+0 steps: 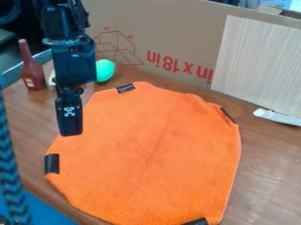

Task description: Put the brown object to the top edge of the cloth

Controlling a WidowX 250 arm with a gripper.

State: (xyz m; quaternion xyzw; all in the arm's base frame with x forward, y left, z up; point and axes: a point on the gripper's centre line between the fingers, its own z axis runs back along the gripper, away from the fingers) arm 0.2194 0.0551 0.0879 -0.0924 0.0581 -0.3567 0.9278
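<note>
The brown bottle (33, 74) is standing beyond the orange cloth's (150, 154) ten-to-eleven-o'clock side. My gripper (70, 132) is hanging near its ten-o'clock edge; whether I'm keeping it apart or together, I cannot tell.

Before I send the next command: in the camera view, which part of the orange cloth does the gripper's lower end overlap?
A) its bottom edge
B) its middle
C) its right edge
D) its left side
D: the gripper hangs across the left side of the orange cloth, above the black strip in the picture.
</note>
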